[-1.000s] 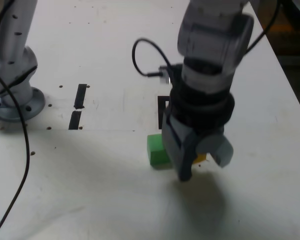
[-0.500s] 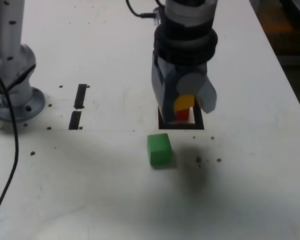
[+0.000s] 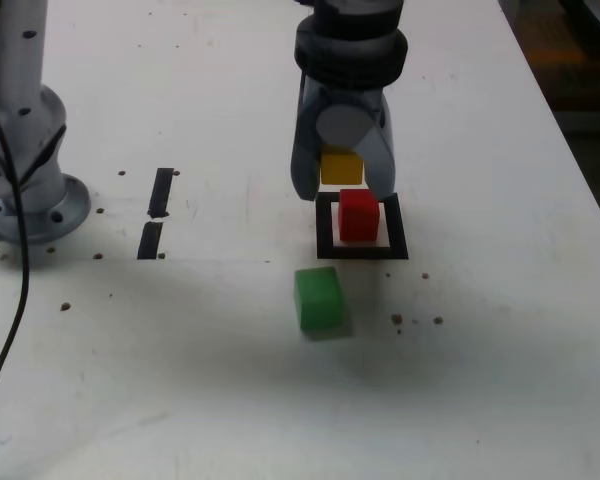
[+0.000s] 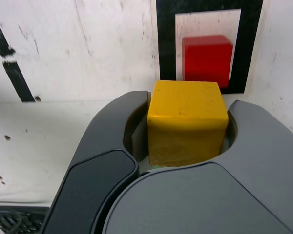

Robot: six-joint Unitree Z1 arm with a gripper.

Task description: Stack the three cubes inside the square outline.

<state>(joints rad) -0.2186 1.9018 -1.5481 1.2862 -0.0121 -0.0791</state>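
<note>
My gripper (image 3: 341, 185) is shut on the yellow cube (image 3: 341, 165) and holds it in the air just behind the square outline (image 3: 361, 249). In the wrist view the yellow cube (image 4: 187, 122) sits between the two grey fingers (image 4: 105, 146), with the gripper (image 4: 185, 124) closed on its sides. The red cube (image 3: 359, 214) rests inside the black outline (image 4: 165, 48), and the red cube (image 4: 207, 59) shows just past the yellow one. The green cube (image 3: 318, 297) lies on the table outside the outline, in front of it toward the exterior view's left.
Two short black strips (image 3: 156, 211) lie on the white table (image 3: 230, 380) toward the exterior view's left. The arm's grey base (image 3: 25, 180) with a black cable stands at that view's far left. The table's right edge (image 3: 580, 170) runs diagonally.
The gripper has risen from the table beside the green cube and carried the yellow cube back, to just behind the outline. The red cube, hidden before, now shows.
</note>
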